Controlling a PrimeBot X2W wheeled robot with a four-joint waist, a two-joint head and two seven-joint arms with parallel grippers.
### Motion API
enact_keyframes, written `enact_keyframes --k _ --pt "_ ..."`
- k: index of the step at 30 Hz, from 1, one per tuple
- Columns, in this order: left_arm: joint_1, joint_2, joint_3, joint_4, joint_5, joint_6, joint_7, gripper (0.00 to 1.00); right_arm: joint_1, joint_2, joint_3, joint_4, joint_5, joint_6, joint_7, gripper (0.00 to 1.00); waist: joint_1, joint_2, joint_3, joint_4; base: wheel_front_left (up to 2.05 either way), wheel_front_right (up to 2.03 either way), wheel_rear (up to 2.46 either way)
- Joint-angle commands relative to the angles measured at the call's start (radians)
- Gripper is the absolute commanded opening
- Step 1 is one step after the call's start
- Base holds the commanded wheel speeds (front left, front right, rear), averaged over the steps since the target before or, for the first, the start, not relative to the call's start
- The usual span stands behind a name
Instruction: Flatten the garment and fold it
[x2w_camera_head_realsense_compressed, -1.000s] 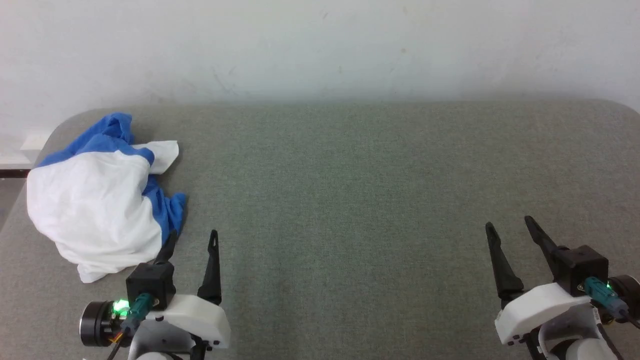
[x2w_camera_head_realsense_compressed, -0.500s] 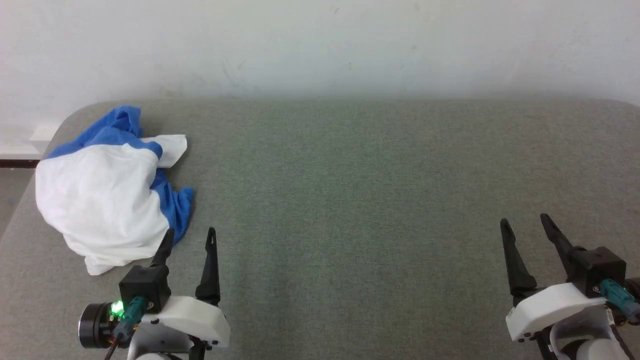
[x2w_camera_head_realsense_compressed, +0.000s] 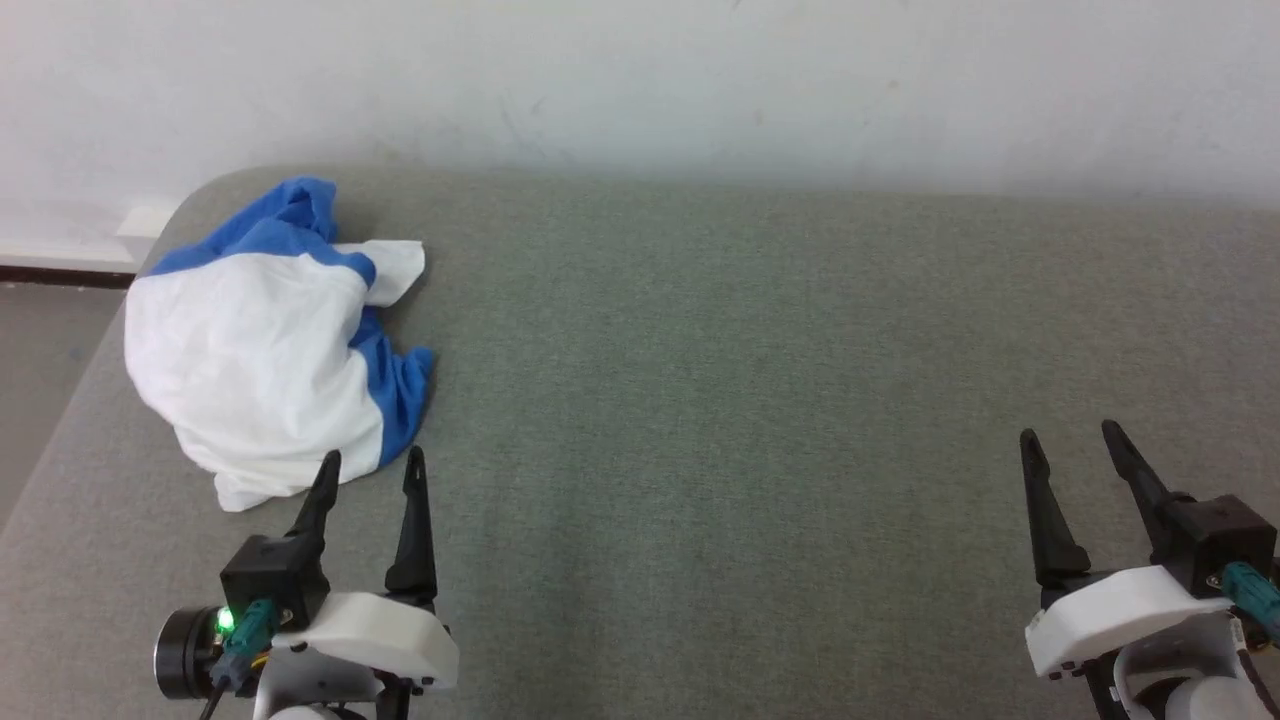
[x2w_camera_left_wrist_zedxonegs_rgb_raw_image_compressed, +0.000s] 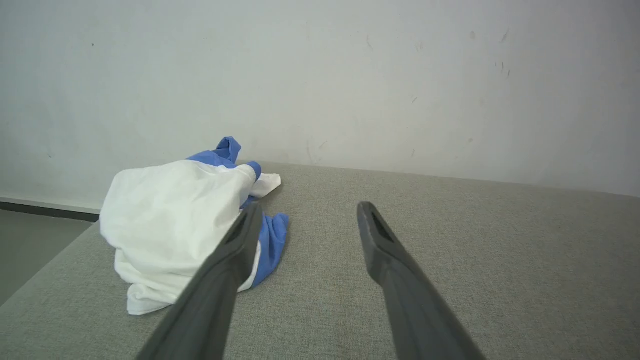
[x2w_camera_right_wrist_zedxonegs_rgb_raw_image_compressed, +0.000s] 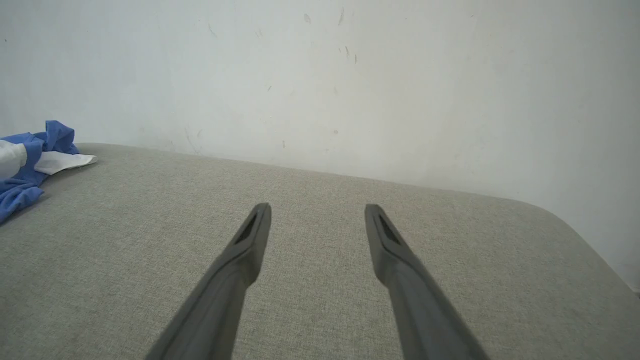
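The garment (x2w_camera_head_realsense_compressed: 260, 360), a crumpled white cloth shirt with bright blue sleeves, lies bunched at the far left corner of the grey fabric-covered counter (x2w_camera_head_realsense_compressed: 750, 400). The robot has turned toward it, and the shirt itself appears unmoved. The left tool (x2w_camera_head_realsense_compressed: 372, 453) is spread wide and empty above the counter, short of the shirt and not touching it. The right tool (x2w_camera_head_realsense_compressed: 1068, 430) is wide, empty and well apart. Flattening has not begun.

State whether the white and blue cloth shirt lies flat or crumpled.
Crumpled: the shirt sits in a rounded heap, blue folds bunched alongside.

The garment (x2w_camera_right_wrist_zedxonegs_rgb_raw_image_compressed: 20, 186) is cut off by the right wrist view's left edge, its crumpled folds partly hidden.
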Motion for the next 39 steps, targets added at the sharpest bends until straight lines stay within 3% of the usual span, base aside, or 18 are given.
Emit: enact_keyframes --k 1,39 --pt "0.016 -0.002 -0.003 -0.008 -0.008 0.008 -0.01 1.0 -0.013 0.002 -0.007 -0.005 -0.006 -0.001 -0.012 1.0 0.0 0.0 0.006 0.017 0.0 0.0 0.0" --pt "0.053 -0.004 -0.032 -0.006 -0.113 0.044 -0.09 1.0 -0.026 0.003 0.035 0.035 -0.04 -0.001 -0.091 1.0 0.0 0.0 0.032 0.28 0.0 0.0 0.0"
